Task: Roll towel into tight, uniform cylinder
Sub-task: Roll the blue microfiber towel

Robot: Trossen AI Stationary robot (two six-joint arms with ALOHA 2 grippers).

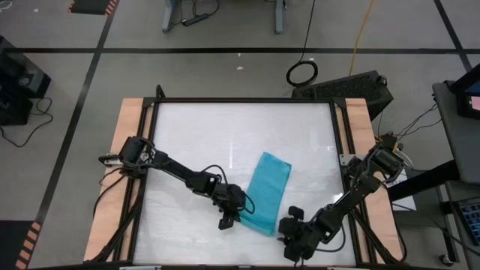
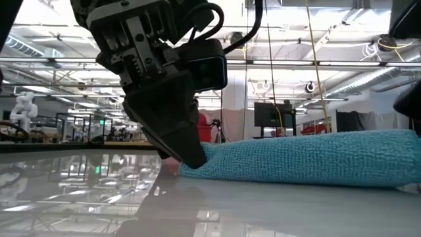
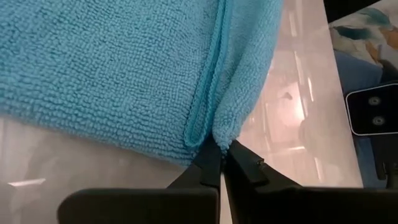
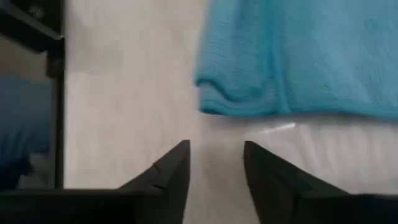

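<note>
A: Firstly, left gripper point(image 1: 228, 222): drawn together on a corner of the towel point(image 1: 265, 193), fingertips point(image 3: 214, 160) meeting with the hemmed edge nipped between them. Seen in the low view pressed down at the towel's end, right at the table surface.

B: Noted. Right gripper point(image 1: 289, 241)?

A: Parted, a clear gap between the two fingers point(image 4: 174, 167). Nothing held, nothing touched. Standing just short of the towel's other near corner, pointed at it, bare tabletop between fingers and cloth.

B: Towel position?

A: Lying on the white table point(image 1: 195, 142), right of centre and toward the near edge, long axis slanting from the near edge up to the right. Folded into a narrow strip, doubled layers visible at both near corners. Not rolled.

B: Surface and surroundings?

A: Glossy white top, reflecting ceiling lights. Wooden side boards point(image 1: 129, 127) along both flanks under a dark frame. Grey floor with black tape lines, a coiled cable point(image 1: 302, 73) and a dark keyboard-like unit point(image 1: 345, 88) beyond the far edge, a yellow cable point(image 1: 364, 30) trailing off. In the low view, a large open hall behind: ceiling trusses, monitors point(image 2: 266, 117), a white humanoid figure point(image 2: 22, 108) at far left.

B: Brands, labels, writing?

A: None legible anywhere. Towel plain.
</note>
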